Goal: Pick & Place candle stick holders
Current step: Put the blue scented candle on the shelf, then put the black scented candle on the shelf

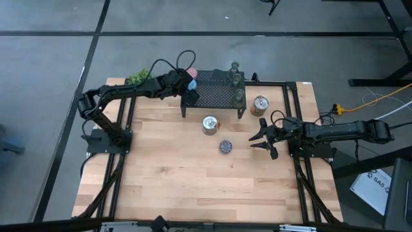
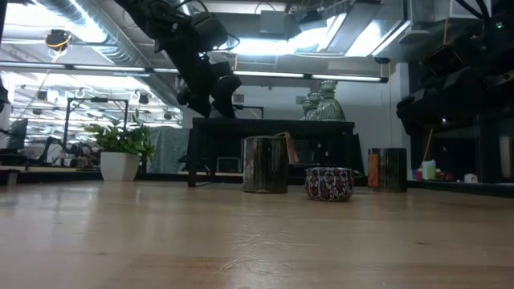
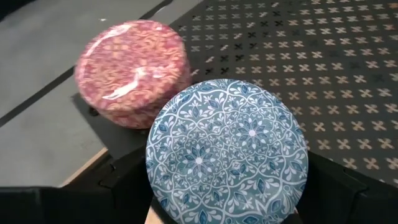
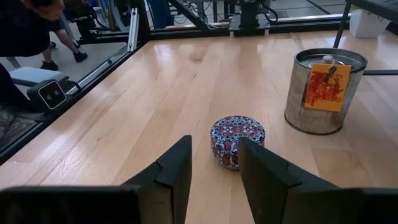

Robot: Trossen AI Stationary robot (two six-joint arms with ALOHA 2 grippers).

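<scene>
My left gripper (image 1: pixel 188 85) is over the left end of the black mesh stand (image 1: pixel 219 95) at the table's far edge, shut on the blue holder (image 3: pixel 227 152). The pink holder (image 3: pixel 132 71) sits on the stand's far left corner, just beyond it. My right gripper (image 4: pixel 214 171) is open and low over the table on the right. The purple holder (image 4: pixel 237 140) rests on the wood just ahead of its fingertips. Two silver-and-orange holders (image 1: pixel 210 125) (image 1: pixel 260 104) stand on the table. Clear glass holders (image 1: pixel 238 78) stand at the stand's right end. My left gripper pinches the blue holder by its round side wall (image 3: pixel 155 168) between its two fingers, one on each side. The patterned top faces up and is level. The fingers reach in from the table's left. The holder's underside is hidden, so I cannot tell whether it touches the mesh.
A small green potted plant (image 1: pixel 136 77) stands at the far left by the left arm. The stand's mesh top (image 3: pixel 323 68) is bare in the middle. Bare wood (image 1: pixel 193 180) fills the table's near half. Black frame rails (image 1: pixel 293 129) run along the table's edges.
</scene>
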